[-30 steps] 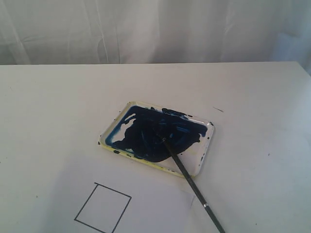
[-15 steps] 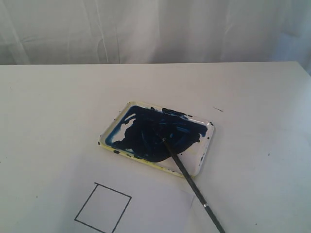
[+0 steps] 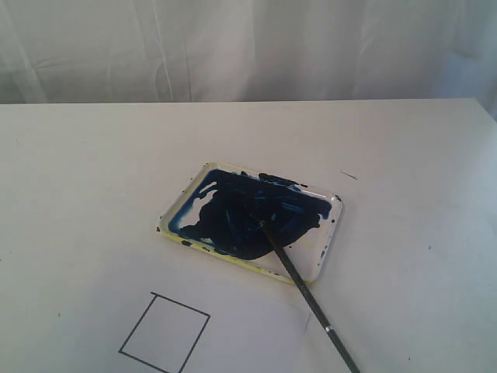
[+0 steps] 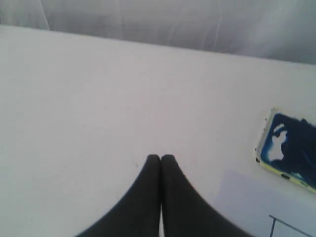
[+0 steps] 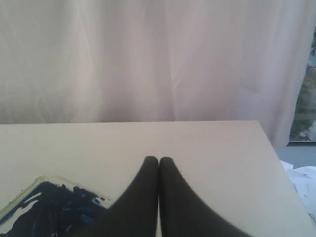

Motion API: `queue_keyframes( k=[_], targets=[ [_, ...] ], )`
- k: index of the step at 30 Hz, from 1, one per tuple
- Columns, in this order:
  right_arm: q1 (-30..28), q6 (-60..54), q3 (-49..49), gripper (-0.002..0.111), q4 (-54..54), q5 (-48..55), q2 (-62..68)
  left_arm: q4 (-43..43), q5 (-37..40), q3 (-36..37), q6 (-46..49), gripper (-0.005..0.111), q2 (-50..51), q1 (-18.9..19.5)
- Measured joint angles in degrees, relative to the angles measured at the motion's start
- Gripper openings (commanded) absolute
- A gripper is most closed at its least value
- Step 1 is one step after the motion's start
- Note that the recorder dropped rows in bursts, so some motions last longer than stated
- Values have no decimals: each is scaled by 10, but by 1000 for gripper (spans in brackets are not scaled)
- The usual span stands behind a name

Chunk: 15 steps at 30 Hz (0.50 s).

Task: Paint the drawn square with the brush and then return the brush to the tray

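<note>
Jaws: both pairs pressed together | brush handle end cut off

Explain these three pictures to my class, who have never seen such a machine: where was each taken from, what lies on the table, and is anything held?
The machine is a robot with two arms, each ending in a two-fingered hand. One picture comes from a camera off the arms, looking across the white table to a pale curtain; neither arm shows in it. The other two come from a camera on each wrist, so the dark shape in each is that arm's own hand: the left hand and the right hand. Both are shut, fingers pressed together, holding nothing. On the table lies a tray smeared with dark blue paint. The brush rests with its tip in the paint and its handle over the rim. Nearby is the drawn square, plain white inside, not yet painted.
</note>
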Motion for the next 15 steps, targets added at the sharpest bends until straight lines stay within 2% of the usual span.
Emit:
queue_keyframes(
  k=[3, 7, 11, 15],
  targets=[
    [1, -49, -3, 0, 45, 5, 38, -23, 1, 0, 34, 3, 62, 0],
    [23, -114, -3, 3, 59, 8, 89, -48, 2, -2, 83, 21, 139, 0],
    [55, -147, -3, 18, 62, 11, 134, -91, 4, -18, 125, 40, 213, 0],
    [86, -164, -3, 37, 65, 17, 176, -169, 13, -39, 182, 42, 282, 0]
  ],
)
